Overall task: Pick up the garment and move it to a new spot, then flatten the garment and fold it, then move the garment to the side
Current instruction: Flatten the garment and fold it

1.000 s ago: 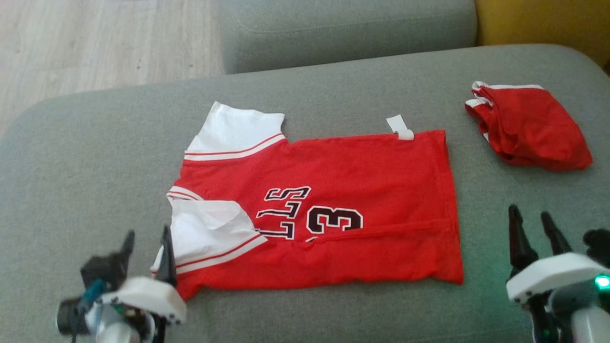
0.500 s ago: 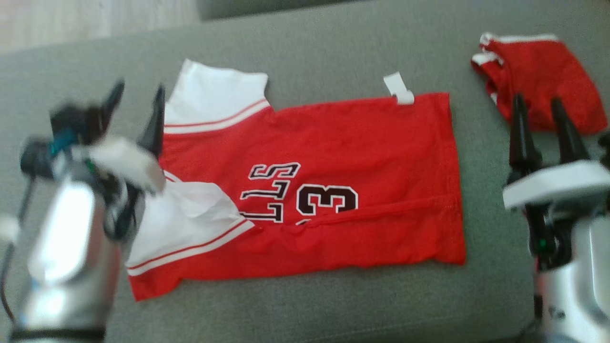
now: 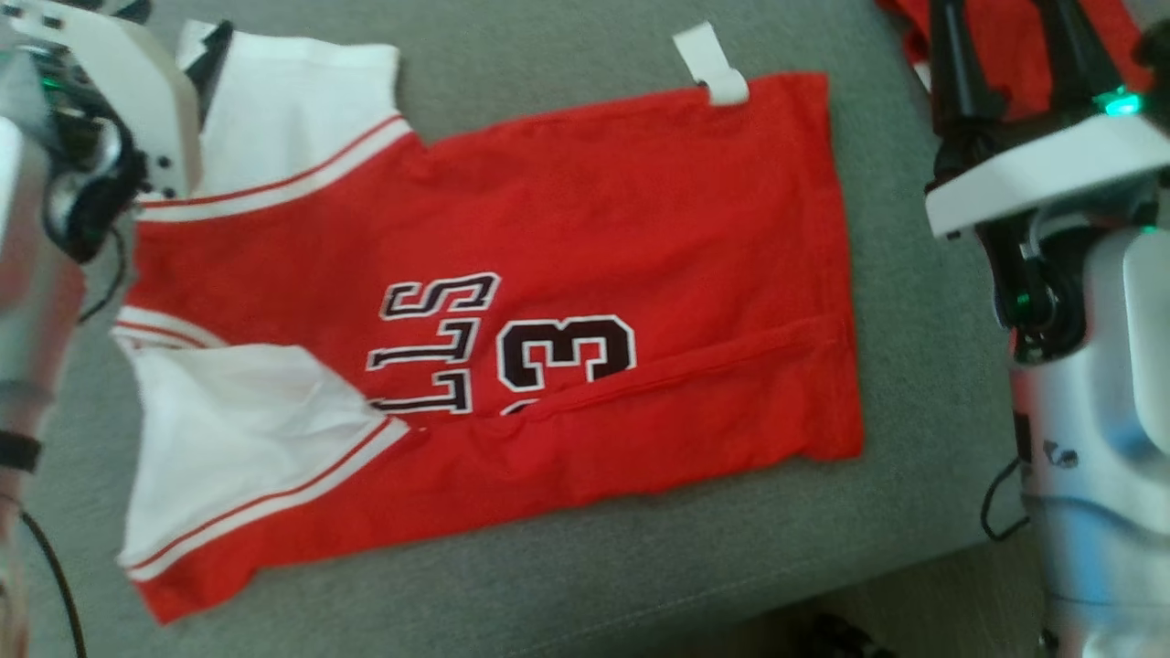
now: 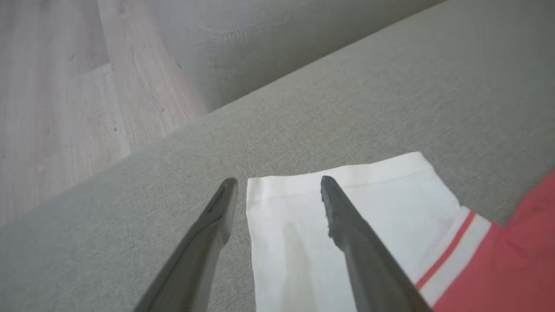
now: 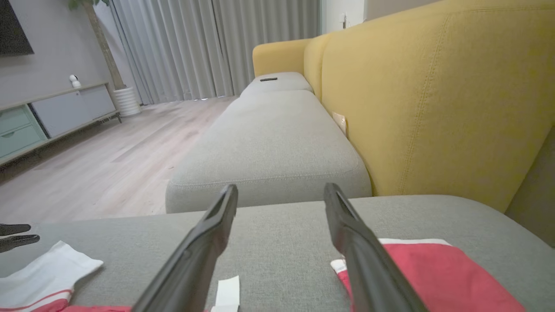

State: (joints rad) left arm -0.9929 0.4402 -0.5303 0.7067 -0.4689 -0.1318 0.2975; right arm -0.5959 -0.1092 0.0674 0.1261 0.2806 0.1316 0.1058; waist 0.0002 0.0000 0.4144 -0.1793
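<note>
The red jersey (image 3: 594, 210) lies flat on the grey cushion (image 3: 567, 557). The left gripper (image 4: 278, 181) hangs over the corner of its far white sleeve (image 4: 390, 203), fingers spread and empty. The right gripper (image 5: 282, 187), spread just as wide, hovers by the smaller red garment (image 5: 433, 268).

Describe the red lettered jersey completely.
The garment is a red jersey of soft-looking cloth with white short sleeves edged in red-and-white stripes, lying mostly flat on the grey cushion. Its near long edge is folded over, hiding part of the black, white-outlined lettering. A white tag sticks out of the far edge. The open left gripper straddles the far sleeve's corner; contact is unclear.
</note>
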